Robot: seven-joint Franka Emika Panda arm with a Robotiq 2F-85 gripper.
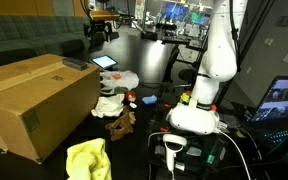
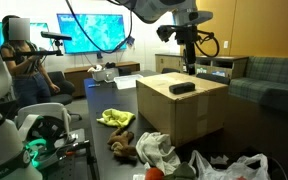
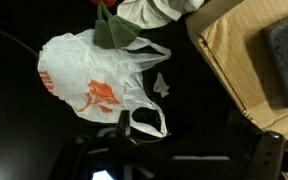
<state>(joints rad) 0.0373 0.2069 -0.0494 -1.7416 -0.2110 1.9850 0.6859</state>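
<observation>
**Clerk:** Entry one, the gripper (image 2: 189, 62)?

**Keeper:** It hung high over the desk (image 3: 199, 112), jaws spread wide, nothing between them.

**Clerk:** The item nearest it?

**Keeper:** One white plastic bag (image 3: 89, 80), orange print, crumpled. It lay on the desk just beside the cardboard box (image 3: 229, 55), well below the jaws and untouched.

**Clerk:** On the box?

**Keeper:** One dark flat object (image 2: 182, 88), lying on the top face.

**Clerk:** Remainder?

**Keeper:** One green piece (image 3: 109, 30) at the bag's edge. One yellow cloth (image 2: 116, 118) and one brown plush toy (image 2: 124, 148), both on the desk near the box.
</observation>
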